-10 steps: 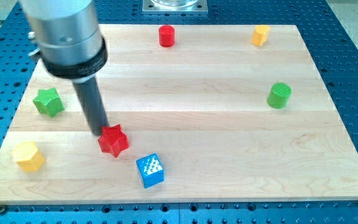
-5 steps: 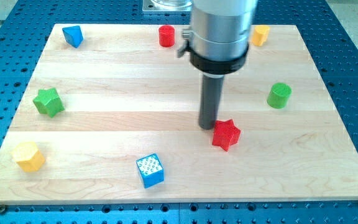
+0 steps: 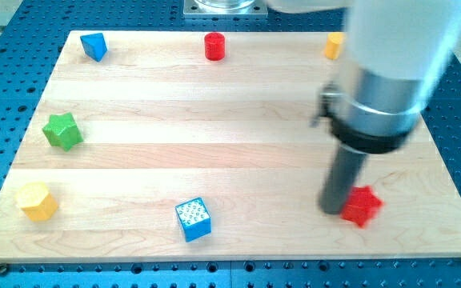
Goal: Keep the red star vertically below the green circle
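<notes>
The red star (image 3: 363,206) lies on the wooden board (image 3: 230,112) at the view's lower right. My tip (image 3: 333,210) rests on the board touching the star's left side. The green circle is hidden behind the arm's grey body (image 3: 386,72), which covers the board's right middle.
A green star (image 3: 62,131) is at the left and a yellow block (image 3: 37,200) at the lower left. A blue cube (image 3: 193,219) sits at the bottom middle. A blue block (image 3: 94,46), a red cylinder (image 3: 214,46) and a yellow block (image 3: 334,46) line the top edge.
My tip has swept from the left side to the right, pushing the red star across the board and slightly down. The arm now covers the green circle.
</notes>
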Controlling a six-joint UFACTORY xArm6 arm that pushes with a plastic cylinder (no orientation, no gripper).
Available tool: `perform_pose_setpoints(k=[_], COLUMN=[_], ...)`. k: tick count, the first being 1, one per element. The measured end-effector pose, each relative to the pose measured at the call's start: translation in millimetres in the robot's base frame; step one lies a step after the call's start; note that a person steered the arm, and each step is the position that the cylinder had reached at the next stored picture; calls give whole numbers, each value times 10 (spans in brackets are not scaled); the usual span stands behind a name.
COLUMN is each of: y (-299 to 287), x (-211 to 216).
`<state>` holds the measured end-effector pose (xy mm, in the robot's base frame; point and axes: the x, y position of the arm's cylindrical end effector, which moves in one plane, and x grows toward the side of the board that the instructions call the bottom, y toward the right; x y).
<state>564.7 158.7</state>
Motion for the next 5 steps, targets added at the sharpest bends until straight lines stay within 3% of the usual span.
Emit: perform_pose_setpoints(k=[1,2,3,4,5], y=[158,390,1014,1053,436], x=[-7,-565,-343,312,271])
